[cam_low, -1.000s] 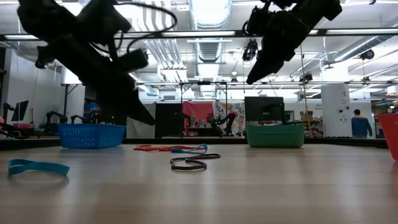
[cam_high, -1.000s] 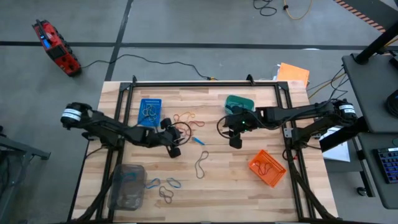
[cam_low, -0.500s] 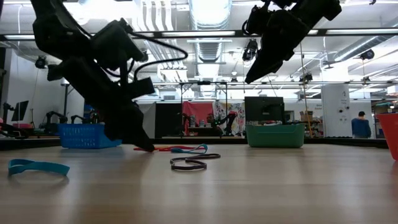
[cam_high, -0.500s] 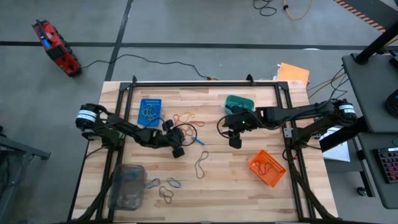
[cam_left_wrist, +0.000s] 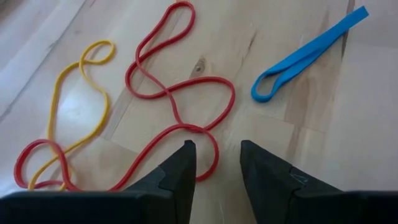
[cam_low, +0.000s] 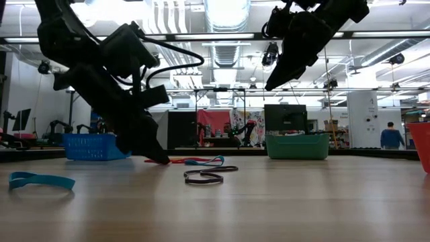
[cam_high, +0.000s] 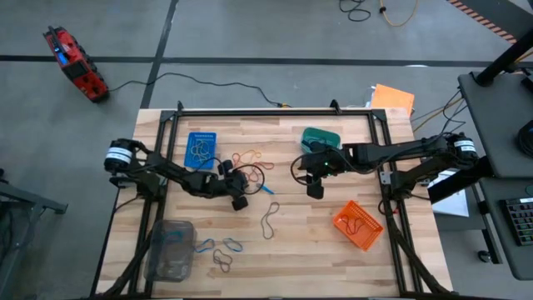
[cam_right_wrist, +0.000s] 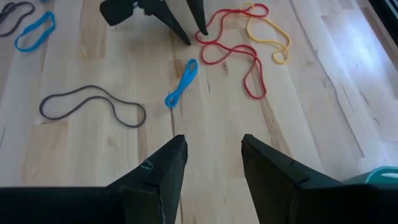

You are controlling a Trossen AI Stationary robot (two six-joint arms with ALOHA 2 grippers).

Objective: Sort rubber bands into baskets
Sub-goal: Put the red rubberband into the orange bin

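Lowered since a second ago, left gripper is touching the tabletop, jaws spread beside a red rubber band; right gripper is hovering, jaws spread.

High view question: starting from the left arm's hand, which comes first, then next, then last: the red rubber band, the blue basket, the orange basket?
Seen from above, counting out from the left hand:
1. The red rubber band, right at its fingertips, mid-table.
2. The blue basket, a little farther, toward the table's back left.
3. The orange basket, clearly farthest, across on the right side near the front.
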